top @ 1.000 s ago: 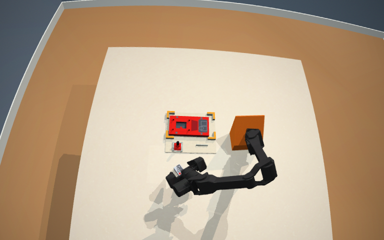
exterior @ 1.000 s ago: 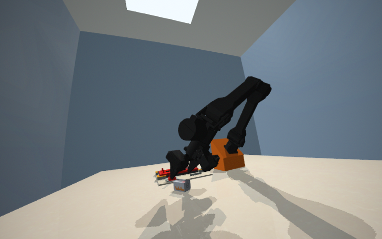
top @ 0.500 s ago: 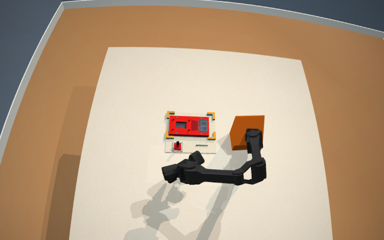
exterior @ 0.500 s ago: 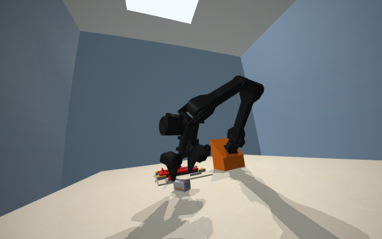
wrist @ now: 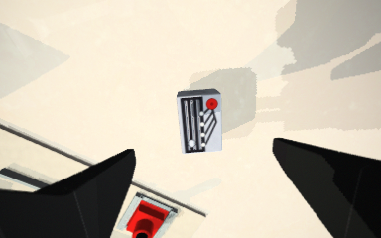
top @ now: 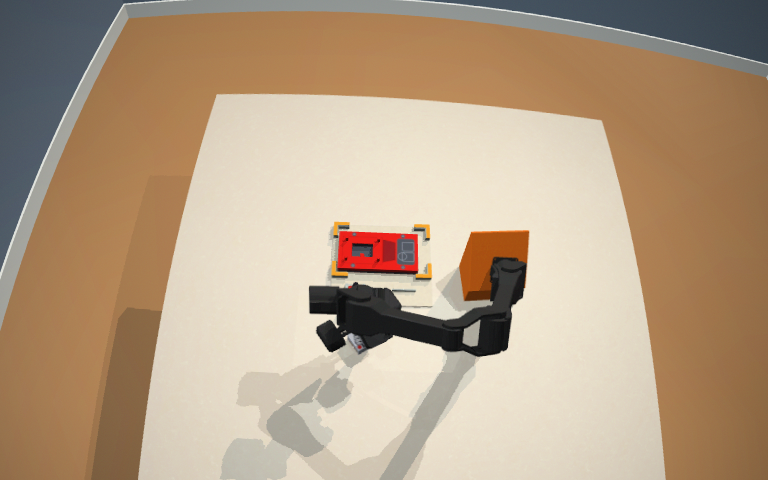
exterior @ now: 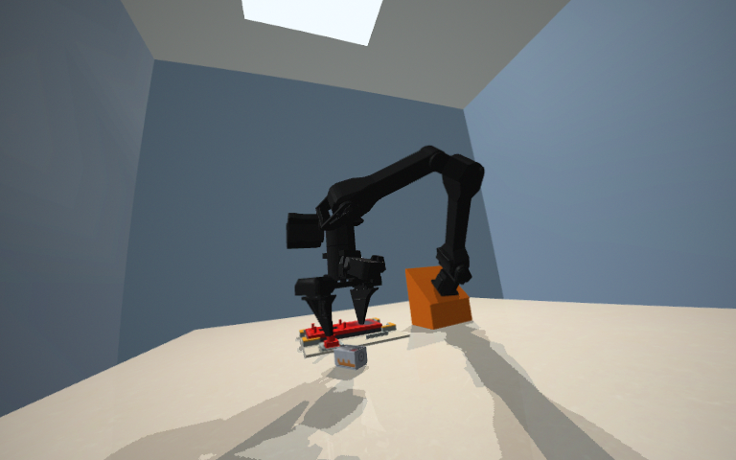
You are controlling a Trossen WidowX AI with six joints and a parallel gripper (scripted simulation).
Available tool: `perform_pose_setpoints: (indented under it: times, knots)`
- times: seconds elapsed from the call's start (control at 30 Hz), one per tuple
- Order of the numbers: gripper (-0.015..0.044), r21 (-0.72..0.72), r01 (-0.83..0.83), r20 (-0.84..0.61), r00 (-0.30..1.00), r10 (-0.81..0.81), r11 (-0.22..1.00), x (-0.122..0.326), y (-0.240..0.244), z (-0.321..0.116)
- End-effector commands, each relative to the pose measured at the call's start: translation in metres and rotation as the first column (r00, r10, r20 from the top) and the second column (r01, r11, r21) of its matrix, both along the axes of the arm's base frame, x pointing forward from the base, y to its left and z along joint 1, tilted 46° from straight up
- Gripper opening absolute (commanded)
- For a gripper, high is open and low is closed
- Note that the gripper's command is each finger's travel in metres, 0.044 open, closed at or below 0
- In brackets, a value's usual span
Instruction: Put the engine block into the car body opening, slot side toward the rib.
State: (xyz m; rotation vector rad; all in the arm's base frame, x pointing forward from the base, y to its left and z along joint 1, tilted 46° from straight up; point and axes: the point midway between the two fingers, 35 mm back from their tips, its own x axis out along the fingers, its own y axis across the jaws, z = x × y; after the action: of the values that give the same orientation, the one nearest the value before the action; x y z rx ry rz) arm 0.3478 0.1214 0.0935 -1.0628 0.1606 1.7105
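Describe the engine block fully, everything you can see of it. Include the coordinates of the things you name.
The engine block (top: 357, 343) (exterior: 350, 357) (wrist: 200, 124) is a small grey box, apparently plastic or metal. Its top carries dark lengthwise grooves, a red round cap near one corner, and a row of pale dots with dark lines branching off. One side has an orange mark, another a dark ring. It rests on the pale table top, outside the car body (top: 400, 263) (exterior: 347, 329), under the open pincer (exterior: 345, 328) (wrist: 203, 150); neither finger touches it.
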Motion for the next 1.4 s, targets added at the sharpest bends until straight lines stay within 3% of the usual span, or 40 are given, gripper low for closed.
perform_pose_setpoints:
  times: [0.0, 0.93, 1.3, 1.37]
  knots:
    - [0.044, 0.02, -0.011, 0.0, 1.0, 0.011, 1.0, -0.001, 0.002, 0.002]
    - [0.044, 0.022, -0.011, 0.0, 1.0, 0.011, 1.0, -0.004, 0.033, -0.026]
    - [0.0151, 0.022, -0.011, 0.0, 1.0, 0.011, 1.0, -0.004, 0.033, -0.026]
    - [0.0138, 0.022, -0.011, 0.0, 1.0, 0.011, 1.0, -0.004, 0.033, -0.026]
